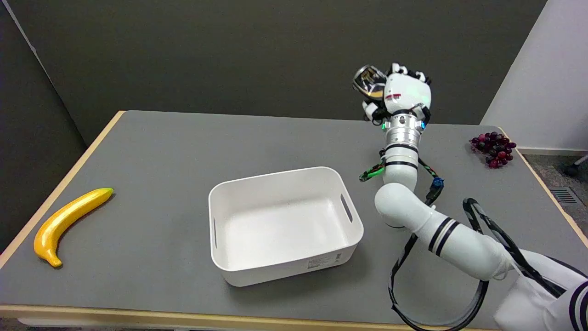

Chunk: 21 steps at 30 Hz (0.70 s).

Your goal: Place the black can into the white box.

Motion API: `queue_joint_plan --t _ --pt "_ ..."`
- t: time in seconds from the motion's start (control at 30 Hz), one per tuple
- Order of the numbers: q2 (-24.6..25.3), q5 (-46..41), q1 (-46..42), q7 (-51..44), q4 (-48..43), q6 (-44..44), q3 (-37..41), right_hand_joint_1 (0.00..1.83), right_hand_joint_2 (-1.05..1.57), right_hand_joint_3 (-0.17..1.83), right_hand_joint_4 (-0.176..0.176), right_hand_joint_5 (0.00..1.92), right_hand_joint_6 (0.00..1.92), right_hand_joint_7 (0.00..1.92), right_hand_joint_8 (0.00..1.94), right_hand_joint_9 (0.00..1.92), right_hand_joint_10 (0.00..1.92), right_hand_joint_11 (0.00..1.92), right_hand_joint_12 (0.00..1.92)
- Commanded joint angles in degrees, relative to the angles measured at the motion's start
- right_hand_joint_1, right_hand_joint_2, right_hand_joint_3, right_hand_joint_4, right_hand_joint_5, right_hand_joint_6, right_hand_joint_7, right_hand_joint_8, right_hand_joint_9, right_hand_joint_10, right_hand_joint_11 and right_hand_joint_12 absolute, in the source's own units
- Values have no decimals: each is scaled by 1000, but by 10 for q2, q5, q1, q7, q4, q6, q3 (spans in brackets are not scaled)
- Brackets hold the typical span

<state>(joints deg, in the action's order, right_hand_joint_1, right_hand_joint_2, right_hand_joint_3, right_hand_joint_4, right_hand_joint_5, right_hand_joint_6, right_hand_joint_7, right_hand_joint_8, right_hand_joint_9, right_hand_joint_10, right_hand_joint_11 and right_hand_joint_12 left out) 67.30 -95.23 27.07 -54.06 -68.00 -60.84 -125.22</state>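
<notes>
My right hand (400, 93) is raised above the right part of the table and grips the black can (369, 82). The can is tilted, its shiny metal end turned toward the camera at the hand's left side; most of its body is hidden by the fingers. The white box (220, 202) stands empty on the grey table, to the left of the hand. The hand and the can are just to the right of the box's far half, up in the air.
A yellow banana (69, 220) lies near the table's left edge. A bunch of dark red grapes (494, 147) sits at the far right edge. My right arm (441, 234) crosses the table's right side, with black cables hanging beside it.
</notes>
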Motion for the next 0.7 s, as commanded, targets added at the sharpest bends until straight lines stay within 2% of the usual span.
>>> queue_joint_plan --t 0.03,0.1,0.13,0.17,0.2,0.23,0.27,0.43,0.47,0.6,0.7 --pt "-26 346 -157 559 -98 49 15 1148 1117 451 -176 591 1619 641 1677 836 1566 500 1921" --pt "-34 355 -190 650 -116 43 10 1156 1084 494 -176 611 1604 664 1659 859 1569 590 1921" --pt "-21 275 -231 717 -236 -8 -47 1159 1071 511 -176 619 1599 673 1653 870 1571 633 1921" --pt "-63 386 -220 747 -111 49 16 1161 1065 519 -176 623 1595 677 1649 881 1574 675 1921" --pt "-71 391 -229 774 -113 49 15 1137 1061 516 -157 636 1582 716 1662 895 1578 721 1921" --pt "-90 402 -245 827 -116 49 11 1045 1064 482 -89 667 1545 844 1716 916 1585 780 1921" --pt "-107 411 -260 867 -116 49 4 983 1066 460 -42 690 1519 932 1753 930 1591 821 1921" --pt "-156 465 -322 1027 -106 49 -3 992 1061 459 -51 697 1508 942 1763 938 1595 835 1921" --pt "-157 473 -334 1038 -105 46 -2 994 1064 456 -57 694 1510 943 1769 935 1598 833 1921" --pt "-154 482 -385 1050 -97 4 8 1012 1081 464 -121 662 1557 919 1812 923 1600 734 1921" --pt "-152 487 -399 1052 -94 -8 8 1041 1079 482 -139 648 1574 870 1793 916 1614 734 1921"
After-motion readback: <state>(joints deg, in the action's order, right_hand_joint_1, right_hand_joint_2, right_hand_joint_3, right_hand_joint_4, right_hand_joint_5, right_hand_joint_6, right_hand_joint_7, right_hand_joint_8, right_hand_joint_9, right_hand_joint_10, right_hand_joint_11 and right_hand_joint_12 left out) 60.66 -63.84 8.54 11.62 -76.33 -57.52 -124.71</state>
